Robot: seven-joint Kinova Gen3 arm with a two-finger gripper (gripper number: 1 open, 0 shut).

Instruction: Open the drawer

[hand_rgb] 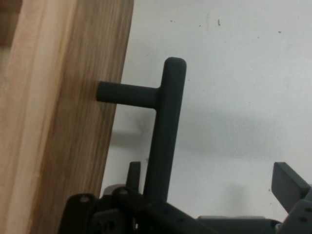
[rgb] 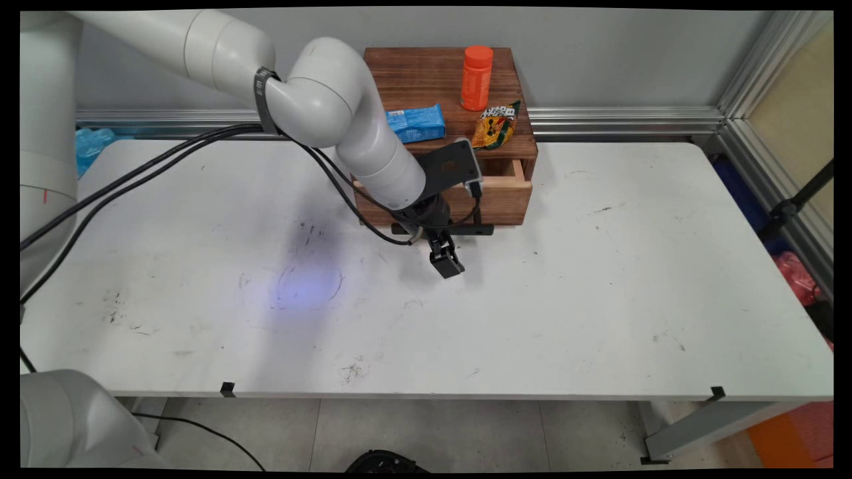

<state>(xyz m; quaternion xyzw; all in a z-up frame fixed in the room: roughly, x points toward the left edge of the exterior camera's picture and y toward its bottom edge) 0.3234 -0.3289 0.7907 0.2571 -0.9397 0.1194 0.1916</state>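
Note:
A wooden box stands at the back of the white table, its drawer pulled out a little. A black bar handle juts from the drawer front. My gripper hangs just in front of that handle, pointing down at the table. In the hand view the handle rises on its post from the wood drawer front. My gripper is open around the bar, which lies close to the left finger and far from the right one. Nothing is gripped.
On top of the box stand an orange bottle, a blue packet and a yellow-orange snack bag near the front edge. Black cables trail from the arm over the table's left. A blue bag lies behind the left end.

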